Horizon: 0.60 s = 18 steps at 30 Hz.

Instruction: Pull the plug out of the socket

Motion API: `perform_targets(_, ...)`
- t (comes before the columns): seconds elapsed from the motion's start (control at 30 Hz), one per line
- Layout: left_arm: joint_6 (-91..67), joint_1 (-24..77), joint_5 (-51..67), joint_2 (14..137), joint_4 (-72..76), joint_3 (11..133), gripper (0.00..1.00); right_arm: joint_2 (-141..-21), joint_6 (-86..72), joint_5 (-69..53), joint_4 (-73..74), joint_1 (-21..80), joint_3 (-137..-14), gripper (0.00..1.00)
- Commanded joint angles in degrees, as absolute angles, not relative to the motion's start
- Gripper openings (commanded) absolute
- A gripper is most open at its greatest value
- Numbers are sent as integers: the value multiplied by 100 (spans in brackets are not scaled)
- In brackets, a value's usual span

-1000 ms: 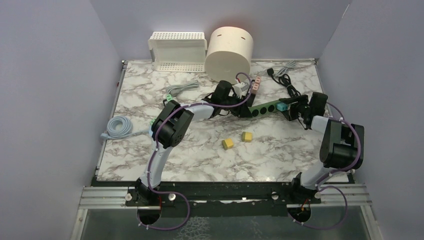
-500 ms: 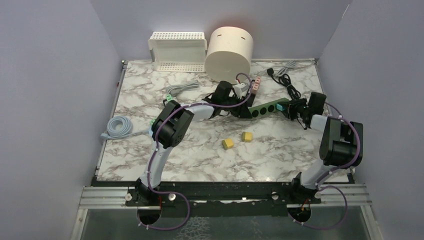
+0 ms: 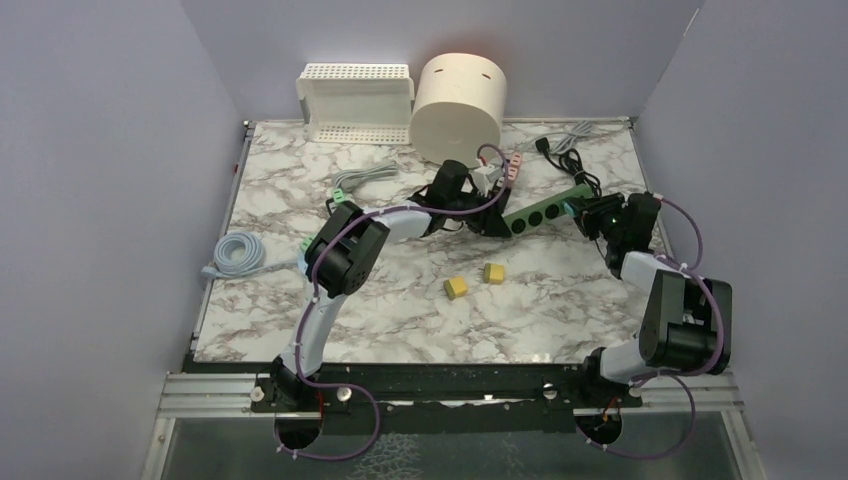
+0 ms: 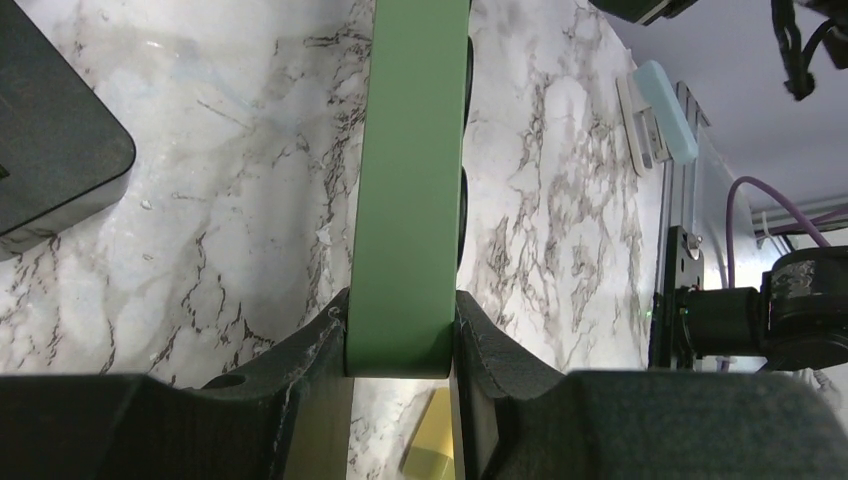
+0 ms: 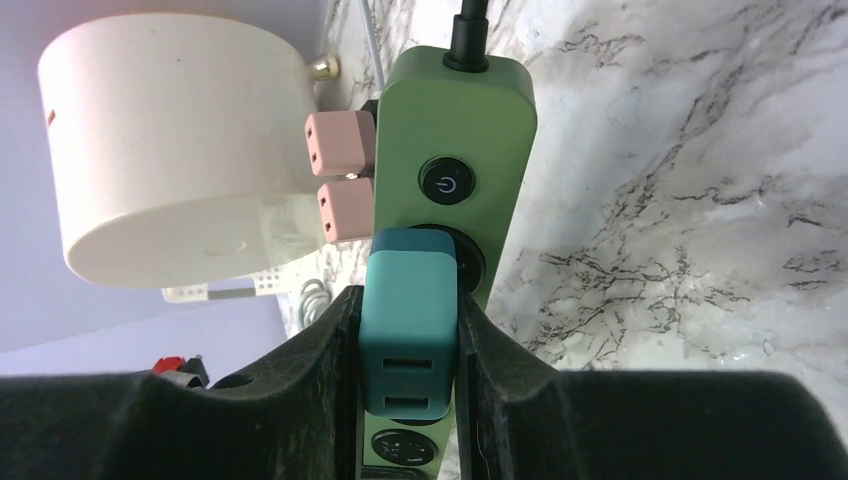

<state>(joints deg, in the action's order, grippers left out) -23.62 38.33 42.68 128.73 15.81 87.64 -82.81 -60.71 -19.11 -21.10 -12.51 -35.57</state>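
Note:
A green power strip [image 3: 545,208] lies slanted at the back middle of the marble table. My left gripper [image 3: 492,222] is shut on its left end; the left wrist view shows both pads pressed on the strip [image 4: 415,180]. My right gripper [image 3: 592,214] is shut on a teal plug [image 3: 571,208] by the strip's right end. In the right wrist view the plug [image 5: 405,330] sits between my fingers, in front of a socket. In the left wrist view the plug [image 4: 665,125] does not show.
A white round container [image 3: 460,95] and a white basket [image 3: 355,100] stand at the back. Pink adapters [image 3: 512,168] and a black cable [image 3: 570,165] lie behind the strip. Two yellow blocks [image 3: 456,288] lie nearer. A coiled pale cable [image 3: 235,255] lies at the left.
My right gripper has risen a little with the teal plug. The plug is still in the strip. The strip's right end has swung toward the back.

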Motion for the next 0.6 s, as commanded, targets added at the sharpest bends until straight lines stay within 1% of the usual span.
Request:
perform_targets(0.0, -3184, 3762, 4381, 12983, 2089, 9046, 0, -8432, -6243, -2491, -4133, -1204, -2894, 1)
perform_targets(0.13, -3543, 3753, 4542, 12981, 2362, 9108, 0, -8611, -5995, -2992, -4630, -1204, -2828, 1)
perform_targets(0.2, -3709, 3743, 4586, 12994, 2468, 9141, 0, -8675, -5654, -3176, -4264, -1190, -3061, 1)
perform_targets(0.27, -3781, 3746, 4575, 12999, 2487, 9180, 0, -8622, -5113, -2901, -3066, -1111, -3525, 1)
perform_targets(0.33, -3792, 3753, 4521, 12991, 2486, 9187, 0, -8476, -4512, -1989, -1640, -914, -4053, 1)
perform_targets(0.43, -3746, 3759, 4434, 12949, 2479, 9136, 0, -8518, -4205, -567, 331, -703, -4876, 1)
perform_targets(0.5, -3728, 3765, 4401, 12941, 2479, 9108, 0, -8744, -4163, -205, 1274, -694, -5386, 1)
perform_targets(0.57, -3718, 3785, 4373, 12944, 2479, 9110, 0, -8826, -4138, -259, 1610, -694, -5582, 1)
